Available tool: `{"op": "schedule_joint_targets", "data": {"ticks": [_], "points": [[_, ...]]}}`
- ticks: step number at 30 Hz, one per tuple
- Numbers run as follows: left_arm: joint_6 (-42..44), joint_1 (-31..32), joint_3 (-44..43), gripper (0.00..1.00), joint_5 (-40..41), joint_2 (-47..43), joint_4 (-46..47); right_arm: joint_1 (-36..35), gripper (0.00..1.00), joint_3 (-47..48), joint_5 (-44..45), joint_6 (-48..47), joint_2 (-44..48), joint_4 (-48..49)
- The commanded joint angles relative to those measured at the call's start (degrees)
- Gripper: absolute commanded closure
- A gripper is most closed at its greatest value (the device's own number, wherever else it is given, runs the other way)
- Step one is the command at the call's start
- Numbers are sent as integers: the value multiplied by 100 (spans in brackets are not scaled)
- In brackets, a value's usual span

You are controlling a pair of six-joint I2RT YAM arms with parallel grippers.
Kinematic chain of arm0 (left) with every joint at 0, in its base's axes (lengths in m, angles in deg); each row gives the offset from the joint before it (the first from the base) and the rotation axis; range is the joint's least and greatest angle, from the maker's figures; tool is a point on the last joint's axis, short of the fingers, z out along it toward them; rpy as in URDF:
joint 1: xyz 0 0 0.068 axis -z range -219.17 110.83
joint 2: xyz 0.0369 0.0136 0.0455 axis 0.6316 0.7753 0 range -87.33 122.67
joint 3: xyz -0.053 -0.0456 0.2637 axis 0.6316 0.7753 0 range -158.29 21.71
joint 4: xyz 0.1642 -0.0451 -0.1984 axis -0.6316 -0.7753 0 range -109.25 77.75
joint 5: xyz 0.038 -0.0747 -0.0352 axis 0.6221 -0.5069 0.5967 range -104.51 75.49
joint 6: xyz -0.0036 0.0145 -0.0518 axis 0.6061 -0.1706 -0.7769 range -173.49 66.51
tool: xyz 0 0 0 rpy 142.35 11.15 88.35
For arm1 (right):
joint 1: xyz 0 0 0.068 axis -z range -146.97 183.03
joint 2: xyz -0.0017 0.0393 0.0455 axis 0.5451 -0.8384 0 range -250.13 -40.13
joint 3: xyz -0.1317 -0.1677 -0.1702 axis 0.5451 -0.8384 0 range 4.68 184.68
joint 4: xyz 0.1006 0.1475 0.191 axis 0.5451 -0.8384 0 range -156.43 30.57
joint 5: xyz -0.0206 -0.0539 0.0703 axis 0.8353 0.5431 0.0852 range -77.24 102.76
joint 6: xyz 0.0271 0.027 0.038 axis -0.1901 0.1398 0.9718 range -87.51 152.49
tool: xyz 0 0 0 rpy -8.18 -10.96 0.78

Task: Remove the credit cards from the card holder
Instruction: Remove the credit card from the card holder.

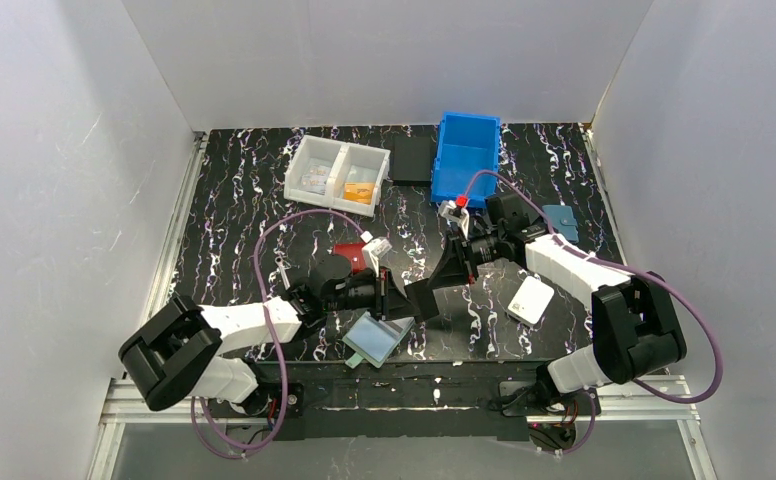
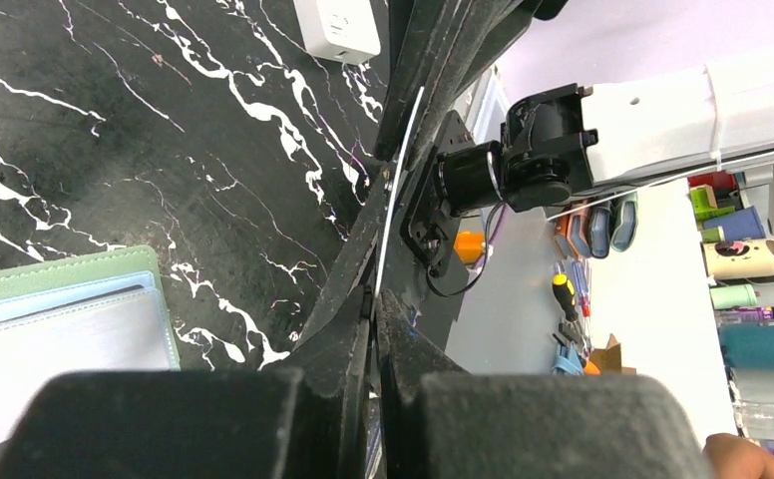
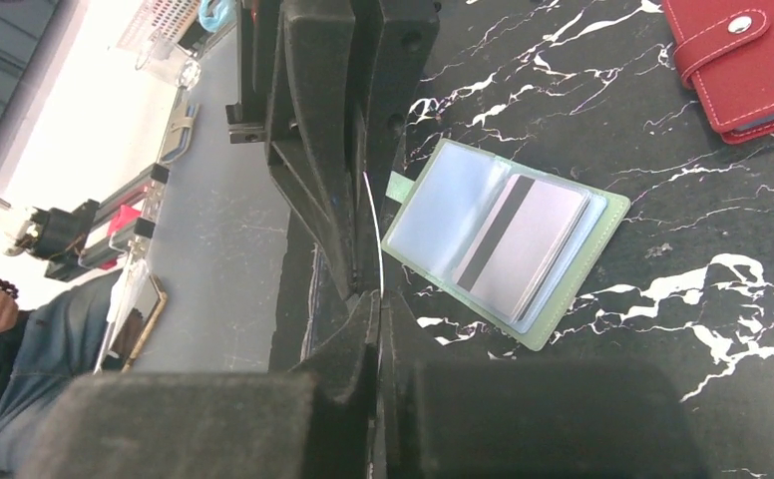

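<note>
Left pincer (image 2: 373, 299) and right pincer (image 3: 378, 292) both clamped on one thin black plastic card (image 3: 375, 235), edge-on between them. Open sage-green leather-like card holder (image 3: 563, 289) lies on black marbled table (image 3: 722, 339), just beside them.

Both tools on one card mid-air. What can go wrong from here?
1. The left tool and right tool both pinch the same card, which looks bowed; opposing pulls could bend it or pop it free.
2. A striped card sits in the open card holder, which lies loose and may slide when tugged.
</note>
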Motion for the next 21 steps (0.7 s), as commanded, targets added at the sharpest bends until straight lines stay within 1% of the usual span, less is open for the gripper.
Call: {"op": "schedule_joint_targets", "data": {"ticks": [1, 2, 3, 4, 6, 8, 9, 11, 12, 13, 15, 17, 19, 21], "points": [[215, -9, 48, 100, -224, -153, 485, -35, 77, 34, 90, 133, 46, 234], [383, -10, 113, 100, -226, -247, 474, -13, 60, 87, 235, 120, 68, 161], [585, -8, 209, 100, -214, -380, 407, 40, 48, 163, 322, 15, 90, -24], [884, -5, 302, 100, -145, -550, 283, 152, 40, 230, 290, -98, 101, -190], [1604, 7, 445, 100, 43, -1007, -201, 339, 29, 209, -82, 72, 109, -174], [2520, 76, 512, 100, 361, -1550, -736, 469, 21, 26, -392, 635, 164, 379], [3011, 139, 474, 100, 582, -1815, -1015, 492, 17, -126, -427, 1133, 222, 886], [4002, 325, 361, 100, 1166, -2210, -1596, 505, 11, -465, -393, 2135, 375, 1910], [4441, 392, 255, 100, 1491, -2345, -1861, 505, 9, -536, -336, 2406, 433, 2151], [4868, 473, 140, 100, 1812, -2420, -2084, 505, 6, -553, -252, 2530, 476, 2209], [5735, 735, -71, 100, 2698, -2433, -2407, 510, 3, -541, -43, 2821, 506, 2248], [6861, 1032, -199, 100, 3853, -2221, -2475, 556, 2, -548, 261, 3398, 482, 2492], [7820, 1434, -377, 100, 5061, -1809, -2440, 643, 2, -595, 432, 4159, 414, 2927], [8611, 1639, -549, 100, 5829, -1385, -2311, 704, 2, -655, 753, 4786, 373, 3143]]}}
